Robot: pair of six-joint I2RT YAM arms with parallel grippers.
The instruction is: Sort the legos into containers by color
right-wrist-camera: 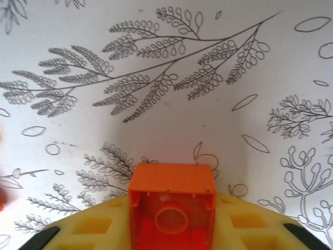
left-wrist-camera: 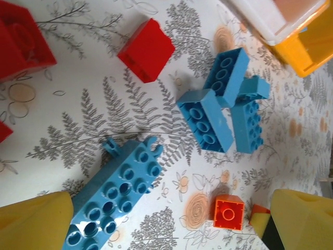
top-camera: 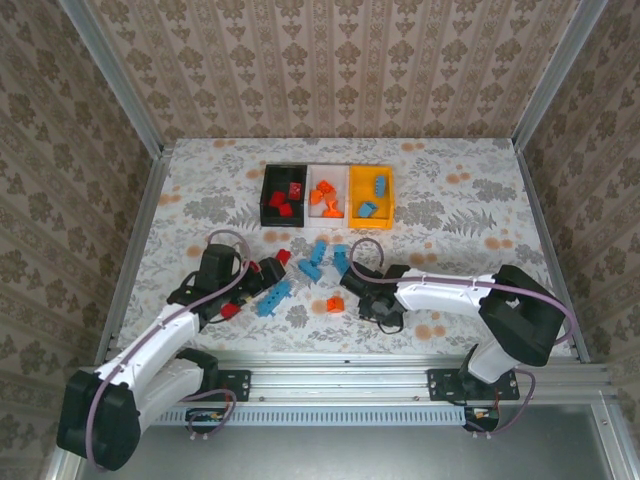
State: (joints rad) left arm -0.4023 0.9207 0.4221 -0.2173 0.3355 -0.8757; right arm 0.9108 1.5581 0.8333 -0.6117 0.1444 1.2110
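My right gripper [right-wrist-camera: 171, 229] is shut on a small orange brick [right-wrist-camera: 173, 182], whose hollow underside faces the camera just above the cloth. In the top view this gripper [top-camera: 352, 288] sits beside an orange brick [top-camera: 335, 305] lying on the table. My left gripper [left-wrist-camera: 171, 226] is open, its yellow fingers [left-wrist-camera: 36, 221] wide apart over a long blue brick [left-wrist-camera: 117, 195] and a small orange brick [left-wrist-camera: 228, 212]. Further out lie blue bricks [left-wrist-camera: 221, 107] and a red brick [left-wrist-camera: 145, 49]. The black bin [top-camera: 283, 195] holds red bricks, the white bin [top-camera: 327, 193] orange ones, and the orange-yellow bin [top-camera: 371, 195] blue ones.
Red bricks [top-camera: 283, 257] lie near the left gripper [top-camera: 258, 280], and another red brick [top-camera: 230, 310] sits by the left arm. A cluster of blue bricks [top-camera: 318, 257] lies between the arms and the bins. Aluminium frame rails [top-camera: 130, 250] and patterned walls close in the table.
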